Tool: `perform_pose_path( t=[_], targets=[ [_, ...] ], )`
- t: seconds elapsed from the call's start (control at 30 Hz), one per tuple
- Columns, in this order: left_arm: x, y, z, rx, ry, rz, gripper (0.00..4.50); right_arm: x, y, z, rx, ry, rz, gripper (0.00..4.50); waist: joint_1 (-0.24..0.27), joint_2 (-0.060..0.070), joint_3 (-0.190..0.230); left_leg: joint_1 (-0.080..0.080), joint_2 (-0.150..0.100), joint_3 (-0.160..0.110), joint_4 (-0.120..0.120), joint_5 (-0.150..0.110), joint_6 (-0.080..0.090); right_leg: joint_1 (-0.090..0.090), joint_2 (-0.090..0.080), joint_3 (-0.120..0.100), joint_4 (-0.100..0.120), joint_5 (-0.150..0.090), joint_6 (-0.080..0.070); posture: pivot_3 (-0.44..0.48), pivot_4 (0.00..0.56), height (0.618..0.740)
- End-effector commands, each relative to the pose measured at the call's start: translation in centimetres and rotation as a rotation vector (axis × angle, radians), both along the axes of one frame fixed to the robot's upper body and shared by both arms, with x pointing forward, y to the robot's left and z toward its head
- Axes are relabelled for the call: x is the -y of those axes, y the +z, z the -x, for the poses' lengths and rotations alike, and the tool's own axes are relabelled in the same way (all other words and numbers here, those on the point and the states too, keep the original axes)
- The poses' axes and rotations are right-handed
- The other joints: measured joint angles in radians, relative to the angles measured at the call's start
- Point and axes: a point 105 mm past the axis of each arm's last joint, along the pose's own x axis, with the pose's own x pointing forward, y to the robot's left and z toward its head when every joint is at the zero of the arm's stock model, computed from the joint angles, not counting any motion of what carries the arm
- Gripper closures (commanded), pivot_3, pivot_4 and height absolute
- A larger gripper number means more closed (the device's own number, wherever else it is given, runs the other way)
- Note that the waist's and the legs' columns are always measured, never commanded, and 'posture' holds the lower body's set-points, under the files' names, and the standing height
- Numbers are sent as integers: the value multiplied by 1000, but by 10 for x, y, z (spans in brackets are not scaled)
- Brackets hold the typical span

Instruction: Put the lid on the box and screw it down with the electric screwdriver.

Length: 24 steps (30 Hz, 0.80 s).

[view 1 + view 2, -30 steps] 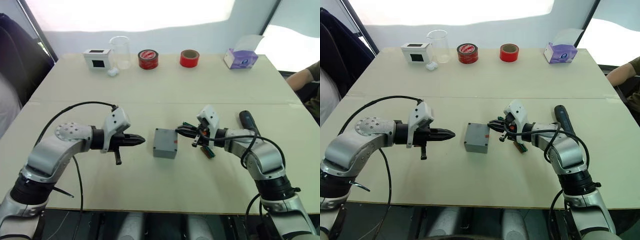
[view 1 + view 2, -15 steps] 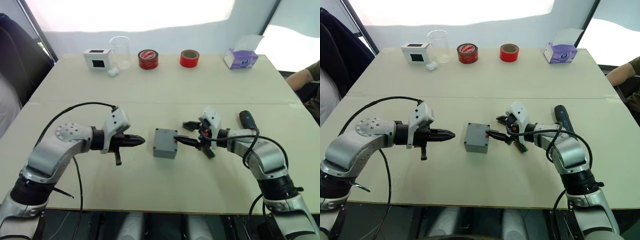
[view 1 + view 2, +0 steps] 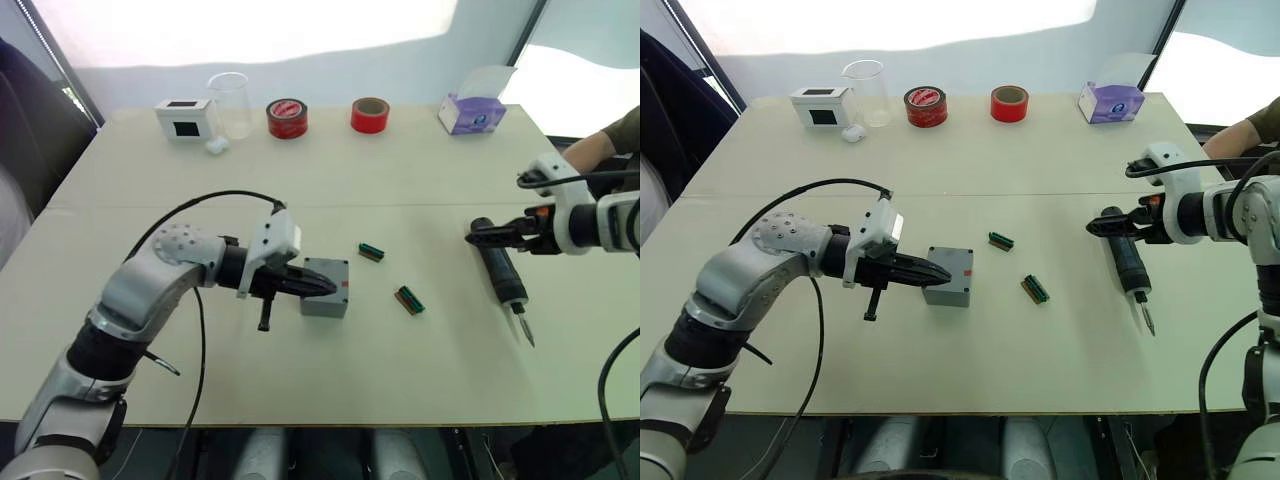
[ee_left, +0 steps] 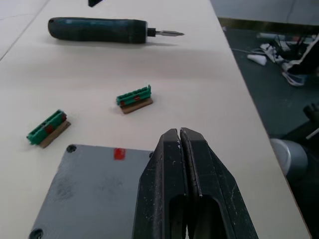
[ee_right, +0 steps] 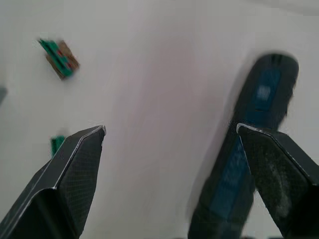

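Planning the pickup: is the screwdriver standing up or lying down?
Lying down. The screwdriver rests flat on the table, bit toward the near edge.

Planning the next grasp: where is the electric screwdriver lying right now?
The electric screwdriver lies flat on the table's right side, bit pointing toward the near edge. The open right end effector is at its rear end, and the two green parts lie to its left.

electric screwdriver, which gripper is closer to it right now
Right. The right gripper is open at the butt end of the electric screwdriver. The left gripper, fingers shut, hangs over the box, well across the table from it.
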Motion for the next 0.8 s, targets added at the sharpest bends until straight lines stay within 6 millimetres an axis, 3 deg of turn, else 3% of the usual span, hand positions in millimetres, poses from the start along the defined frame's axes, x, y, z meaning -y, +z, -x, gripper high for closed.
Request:
perform_pose_path(
  t=[0.03, 0.27, 0.73, 0.77, 0.8],
  targets=[
    [11, 8, 2, 66, -67, 15, 4500, 14, -3, 10, -122, -29, -3, 42, 1, 0, 0, 0, 0, 0, 0, 0, 0, 0, 0, 0, 0, 0, 0, 0, 150, 740],
    [19, 7, 4, 86, -86, 25, 4500, 31, -28, 12, -242, -14, 53, 42, -1, 0, 0, -1, 0, 1, 2, -1, 2, 0, 0, 0, 0, 0, 1, 0, 150, 740],
    [6, 5, 12, 49, 61, 48, 4500, 38, -63, -10, -324, 69, 122, 42, 0, 0, 0, -1, -1, 0, 3, 0, 0, 0, 0, 0, 1, 0, 1, 0, 150, 740],
    [6, 4, 12, 47, 71, 51, 4500, 37, -65, -10, -336, 70, 116, 458, -1, 0, 0, 0, -1, 0, 3, 0, -1, 1, 0, 0, 1, 0, 1, 0, 150, 740],
    [6, 4, 12, 45, 77, 54, 4500, 37, -66, -11, -344, 70, 112, 575, -1, 0, 0, 0, -1, 0, 3, 0, -1, 1, 0, 0, 1, 0, 1, 0, 150, 740]
  ],
)
